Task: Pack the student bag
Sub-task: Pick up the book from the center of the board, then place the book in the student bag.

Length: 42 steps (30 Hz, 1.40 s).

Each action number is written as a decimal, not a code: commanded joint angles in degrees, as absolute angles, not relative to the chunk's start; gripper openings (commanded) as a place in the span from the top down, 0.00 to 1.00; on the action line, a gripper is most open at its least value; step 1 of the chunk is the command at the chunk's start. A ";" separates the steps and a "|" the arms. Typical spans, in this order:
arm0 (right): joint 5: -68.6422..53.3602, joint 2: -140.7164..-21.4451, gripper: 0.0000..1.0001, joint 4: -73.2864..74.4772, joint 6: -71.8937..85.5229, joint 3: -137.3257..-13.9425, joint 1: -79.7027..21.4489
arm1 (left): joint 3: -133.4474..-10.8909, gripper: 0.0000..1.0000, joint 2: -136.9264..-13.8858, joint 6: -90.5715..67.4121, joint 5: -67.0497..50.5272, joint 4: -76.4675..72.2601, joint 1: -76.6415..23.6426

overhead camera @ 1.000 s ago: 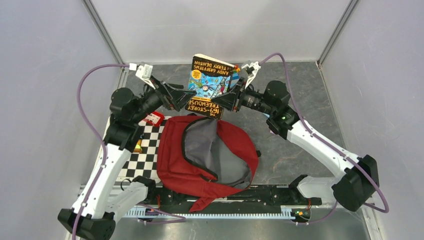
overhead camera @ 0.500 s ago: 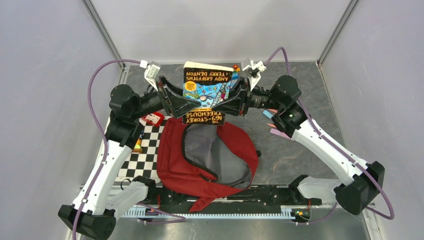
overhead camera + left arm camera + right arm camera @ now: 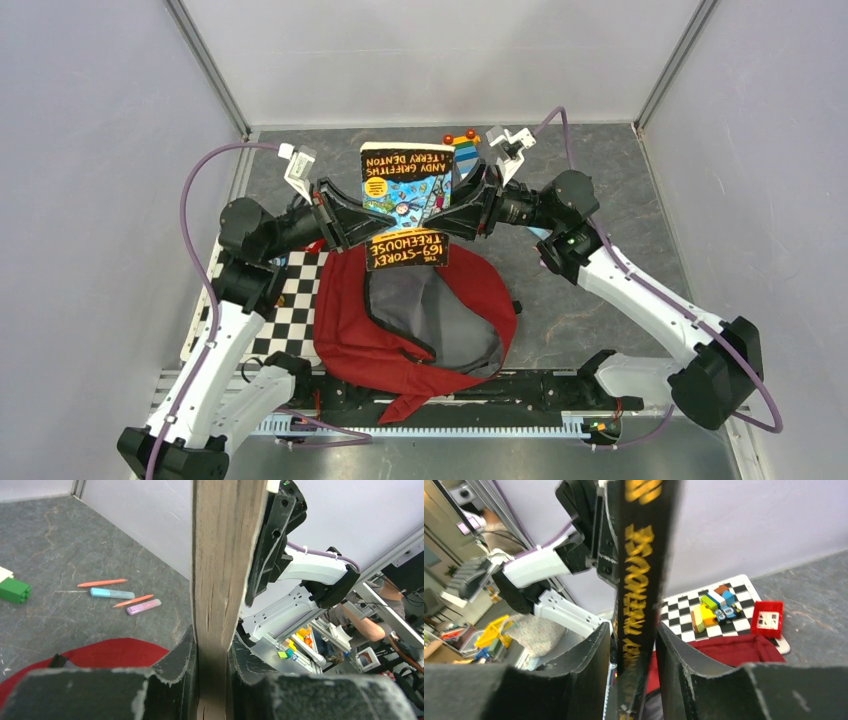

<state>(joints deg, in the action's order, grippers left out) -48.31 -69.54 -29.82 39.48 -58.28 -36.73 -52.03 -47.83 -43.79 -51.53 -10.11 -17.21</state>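
From where I stand, a thick paperback book with a black, orange-lettered cover (image 3: 405,200) hangs upright in the air between the two arms. Its lower edge sits over the far rim of the large dark-red fabric student bag (image 3: 345,320). The bag lies flat on the mottled grey surface (image 3: 600,200), at the book's 6 o'clock, its mouth gaping so the grey lining shows. The left pincer (image 3: 212,645) comes in from the book's 9 o'clock and is clamped narrow on the page edges, both fingers pressed tight against the paper. The right pincer (image 3: 633,630) reaches in from 3 o'clock and straddles the spine, one finger on each side and very close to it. I cannot tell whether it is truly squeezing or only standing alongside. At the bag's 9 o'clock a black-and-white chequered mat (image 3: 290,310) lies partly under the left arm. It carries a cluster of small coloured toy blocks (image 3: 711,611) and, just beside them, a small red box (image 3: 770,621). From the left wrist I can see a few pencils and pastel markers (image 3: 120,597) lying loose on the grey surface past the bag's fabric, and a green building brick (image 3: 12,590) well apart from them.
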 commanded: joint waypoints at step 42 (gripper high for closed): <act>6.07 -45.43 1.00 21.42 26.57 -51.35 -38.07 | -73.19 0.00 -80.59 -44.81 32.31 57.68 -67.32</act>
